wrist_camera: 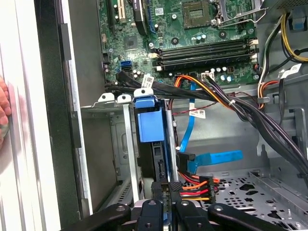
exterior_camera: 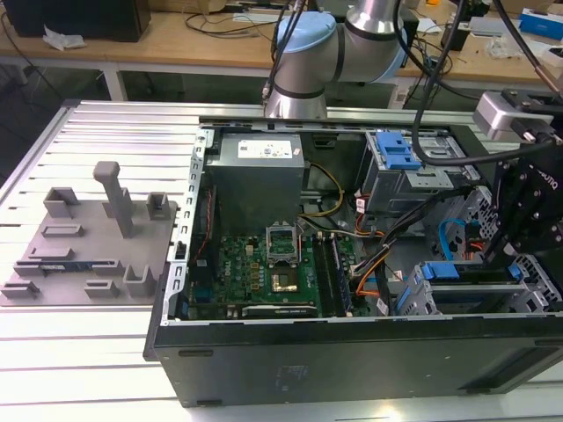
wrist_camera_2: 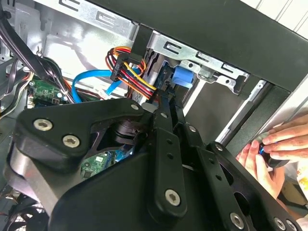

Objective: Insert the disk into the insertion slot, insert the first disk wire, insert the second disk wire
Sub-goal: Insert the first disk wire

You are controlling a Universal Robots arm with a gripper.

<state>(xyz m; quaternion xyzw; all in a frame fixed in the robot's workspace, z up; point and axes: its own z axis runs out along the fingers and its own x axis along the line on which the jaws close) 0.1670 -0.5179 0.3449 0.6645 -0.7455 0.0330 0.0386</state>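
Note:
The disk (exterior_camera: pixel 471 274), in its blue caddy (wrist_camera: pixel 149 122), lies inside the insertion slot (exterior_camera: pixel 412 301), a grey metal bay at the case's front corner on the exterior view's right. My gripper (wrist_camera: pixel 170 188) hangs over the disk's rear edge. Its fingers (wrist_camera_2: pixel 166 103) are shut on the black plug of a disk wire with orange, red and yellow strands (wrist_camera: pixel 192 188). A flat blue disk wire (wrist_camera: pixel 211 158) ends in a black plug (wrist_camera: pixel 185 160) just beside it, against the disk. The disk's label is hidden.
A taller grey cage with a blue latch (exterior_camera: pixel 396 151) stands behind the slot. Bundled black cables (wrist_camera: pixel 250 113) cross above the motherboard (exterior_camera: pixel 277 268). A person's hand (wrist_camera_2: pixel 269 151) rests outside the case wall (wrist_camera_2: pixel 231 43). A grey fixture plate (exterior_camera: pixel 84 246) lies on the exterior view's left.

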